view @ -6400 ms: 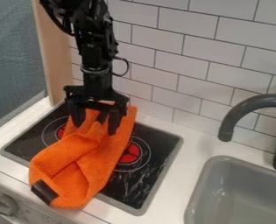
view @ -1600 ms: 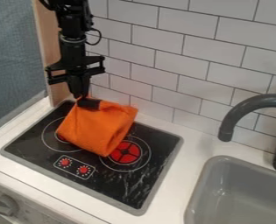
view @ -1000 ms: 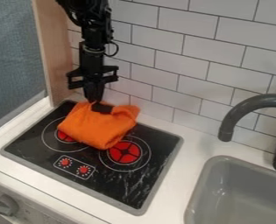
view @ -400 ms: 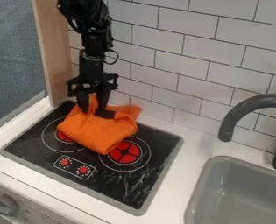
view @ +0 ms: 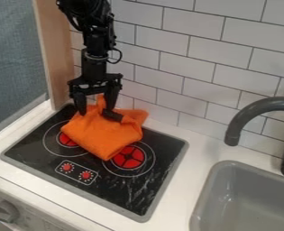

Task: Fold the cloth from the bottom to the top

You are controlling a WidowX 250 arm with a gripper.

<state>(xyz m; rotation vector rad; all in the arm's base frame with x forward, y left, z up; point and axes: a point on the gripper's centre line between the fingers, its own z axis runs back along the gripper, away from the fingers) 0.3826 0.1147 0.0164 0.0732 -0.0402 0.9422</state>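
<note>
Folded cloth point(view: 102, 135) on stove point(view: 129, 194).
My gripper point(view: 96, 109) at its far end, fingers spread w/ cloth peak btwn, blk tab point(view: 112, 115) nr 1 tip.

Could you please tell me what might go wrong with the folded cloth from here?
The orange cloth has a peak standing up between the open fingers of the pincer, so it may snag as the arm lifts. The black tag lies right by one finger and could be dragged along, perhaps loosening the fold.
</note>
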